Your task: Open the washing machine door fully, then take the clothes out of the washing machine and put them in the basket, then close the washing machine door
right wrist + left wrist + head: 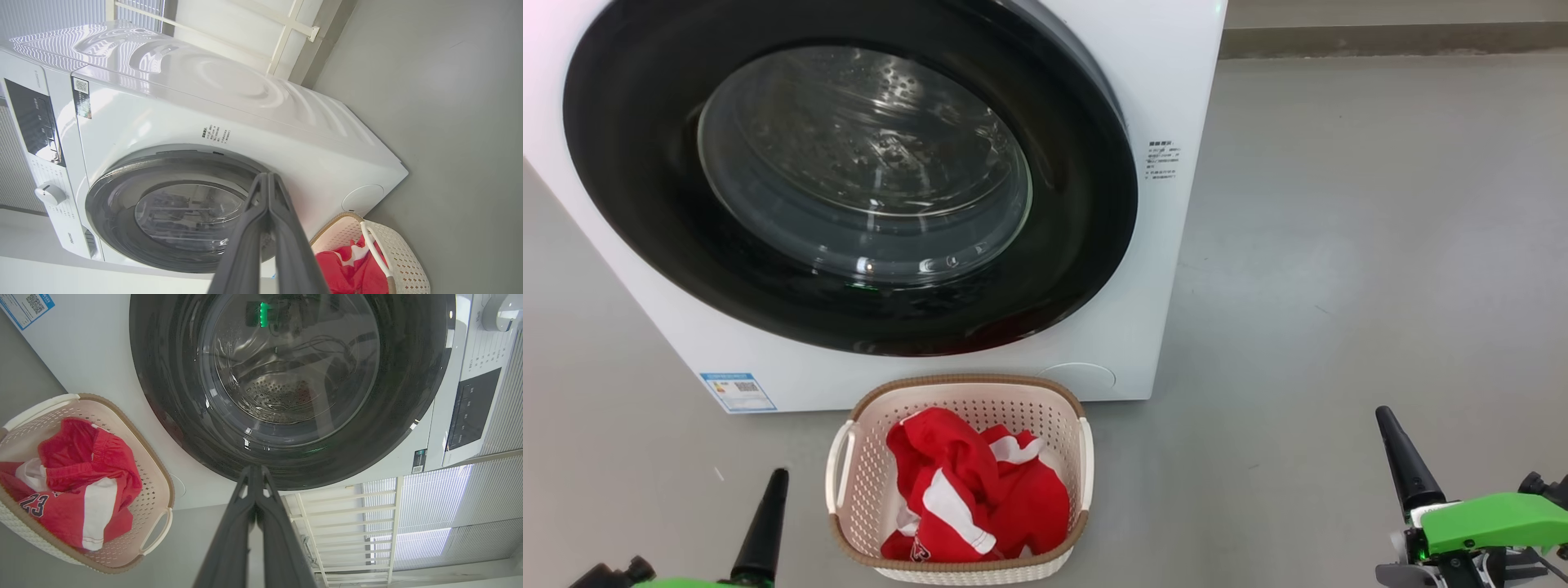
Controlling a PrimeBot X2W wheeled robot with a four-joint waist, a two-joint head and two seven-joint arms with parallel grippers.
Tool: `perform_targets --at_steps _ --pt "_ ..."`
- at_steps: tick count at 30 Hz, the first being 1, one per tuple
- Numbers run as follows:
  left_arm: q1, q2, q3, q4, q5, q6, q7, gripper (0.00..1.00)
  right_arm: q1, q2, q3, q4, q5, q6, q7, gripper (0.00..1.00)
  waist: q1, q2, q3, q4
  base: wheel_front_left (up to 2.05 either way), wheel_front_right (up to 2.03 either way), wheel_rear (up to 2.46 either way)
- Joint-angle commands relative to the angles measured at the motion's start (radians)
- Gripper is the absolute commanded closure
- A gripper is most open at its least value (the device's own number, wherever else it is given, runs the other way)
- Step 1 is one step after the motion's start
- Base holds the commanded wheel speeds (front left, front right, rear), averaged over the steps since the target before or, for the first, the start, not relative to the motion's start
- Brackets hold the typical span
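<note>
One washer (1168, 269), one basket (968, 381), two tools (778, 480) (1385, 418)

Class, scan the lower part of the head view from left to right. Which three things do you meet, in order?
left end effector → basket → right end effector

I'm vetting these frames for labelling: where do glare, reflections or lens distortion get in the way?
Head view: even light, sharp; small highlights on the washing machine door glass, the clothes clearly readable. Left wrist view: wide-angle bowing, a green glint reflected in the glass, blinds at lower right overexposed. Right wrist view: striped reflections across the washing machine top.
</note>
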Motion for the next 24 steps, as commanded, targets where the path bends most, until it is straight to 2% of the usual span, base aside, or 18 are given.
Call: perform_targets --at_steps 1,24 --pt "-0.045 0.009 0.034 -0.029 -0.030 -0.006 0.009 1.00 -0.052 -0.018 0.014 -0.032 0.030 0.000 0.008 1.00 -0.0001 0.0000 -0.001 0.001 0.00 0.00 0.00" --pt "-0.069 -0.002 0.046 -0.033 -0.231 -0.007 0.065 1.00 -0.075 -0.020 0.003 -0.050 0.239 -0.001 0.066 1.00 -0.0001 0.0000 -0.011 0.009 0.00 0.00 0.00"
